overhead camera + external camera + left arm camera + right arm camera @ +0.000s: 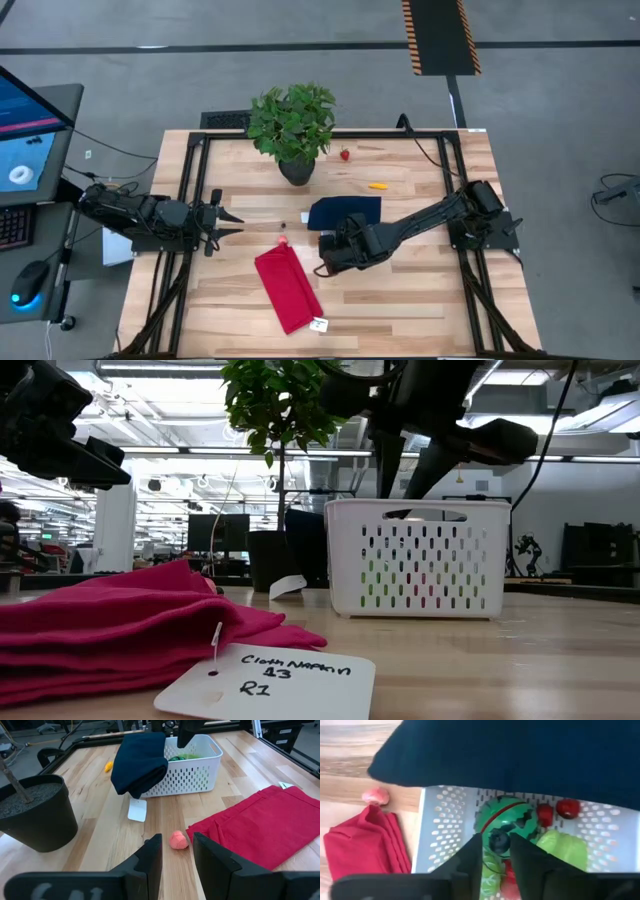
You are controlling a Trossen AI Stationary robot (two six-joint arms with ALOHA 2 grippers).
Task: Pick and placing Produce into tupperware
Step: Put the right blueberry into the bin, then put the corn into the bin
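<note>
The white perforated container [327, 243] [418, 556] [192, 762] stands mid-table, with a navy cover [345, 212] [140, 762] draped over its far rim. Inside lie a striped green ball [506, 818], tiny red berries [556, 810] and a light green piece [563, 848]. My right gripper [495, 851] [328, 256] hangs just above this produce, pointing down, its fingers slightly apart. A small dark round thing [498, 841] shows at its fingertips. My left gripper [176, 851] [232, 222] is slightly open and raised, well short of a pink-red fruit [178, 840] [283, 240] on the table. An orange piece [377, 185] and a strawberry [345, 154] lie farther back. My right gripper comes from above into the container. The small dark round thing [498, 841] sits right at its fingertips, on top of the striped ball. Whether the fingers touch it cannot be told.
A potted plant [293, 130] [35, 812] stands at the far middle of the table. A folded red cloth [288, 288] [255, 827] with a white label [270, 680] lies near the front edge, left of the container. A black frame [190, 160] borders the table.
</note>
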